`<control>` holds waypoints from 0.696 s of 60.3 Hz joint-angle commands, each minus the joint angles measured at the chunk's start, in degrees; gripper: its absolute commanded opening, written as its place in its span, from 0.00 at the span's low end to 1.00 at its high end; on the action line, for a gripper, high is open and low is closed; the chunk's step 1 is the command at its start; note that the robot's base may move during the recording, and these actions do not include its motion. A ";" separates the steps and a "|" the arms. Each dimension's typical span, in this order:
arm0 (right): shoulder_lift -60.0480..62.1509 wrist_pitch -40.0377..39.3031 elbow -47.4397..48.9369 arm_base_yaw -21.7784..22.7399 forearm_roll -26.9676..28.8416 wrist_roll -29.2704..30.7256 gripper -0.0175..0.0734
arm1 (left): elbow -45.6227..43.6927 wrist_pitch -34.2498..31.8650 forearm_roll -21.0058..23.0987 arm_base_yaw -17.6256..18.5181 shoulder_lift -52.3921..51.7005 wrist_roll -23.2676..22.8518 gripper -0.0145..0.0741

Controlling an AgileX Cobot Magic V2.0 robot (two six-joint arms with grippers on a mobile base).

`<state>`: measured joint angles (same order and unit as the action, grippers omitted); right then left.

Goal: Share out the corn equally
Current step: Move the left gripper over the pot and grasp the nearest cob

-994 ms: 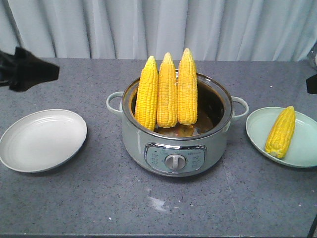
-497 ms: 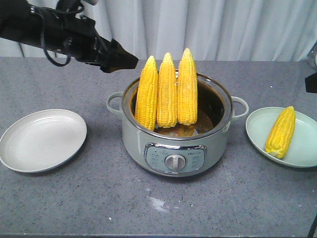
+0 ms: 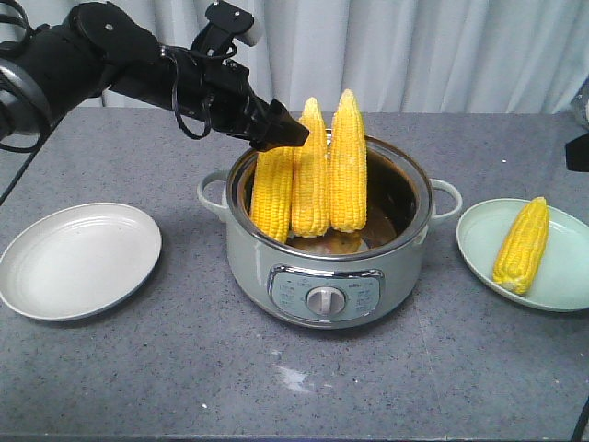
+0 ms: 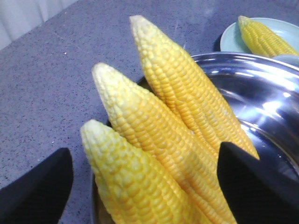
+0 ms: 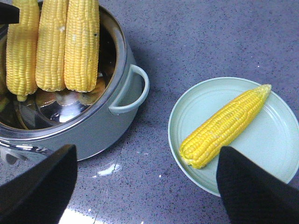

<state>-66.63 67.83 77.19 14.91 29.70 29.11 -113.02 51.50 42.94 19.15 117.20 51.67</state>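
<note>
Three corn cobs stand upright, tips up, in the grey cooker pot [image 3: 329, 276]: a left cob [image 3: 272, 189], a middle cob [image 3: 310, 170] and a right cob [image 3: 348, 161]. A fourth cob [image 3: 522, 245] lies on the pale green plate [image 3: 561, 290] at the right. My left gripper [image 3: 281, 132] is open at the tip of the left cob. In the left wrist view its fingers [image 4: 35, 191] stand wide on either side of the cob tips [image 4: 135, 182], not touching them. My right gripper [image 5: 147, 186] hangs open to the right of the plated cob [image 5: 224, 126].
An empty grey-white plate [image 3: 78, 260] sits left of the pot. The pot has side handles [image 3: 212, 189] and a front knob [image 3: 324, 300]. A curtain hangs behind the table's far edge. A small pale smear [image 3: 293, 376] marks the table in front of the pot.
My left arm has swung in from the far left edge to the pot, ending with the open gripper at the left cob's tip. The corn and right arm have not moved.
</note>
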 commanded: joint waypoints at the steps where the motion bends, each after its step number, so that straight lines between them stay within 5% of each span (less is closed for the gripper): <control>1: 0.95 -2.14 1.18 0.40 1.94 0.47 0.83 | -2.07 -3.55 2.82 0.24 -2.83 -0.42 0.83; 7: 0.95 -2.14 1.18 0.40 1.94 0.47 0.83 | -2.07 -7.87 2.63 0.24 -2.65 -0.42 0.83; 42: 0.95 -1.90 1.18 0.40 1.93 0.47 0.83 | -2.07 -7.06 2.39 0.24 -0.68 -1.96 0.77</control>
<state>-66.63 68.21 77.19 14.91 29.77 29.11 -113.16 45.95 42.75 19.15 120.10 50.35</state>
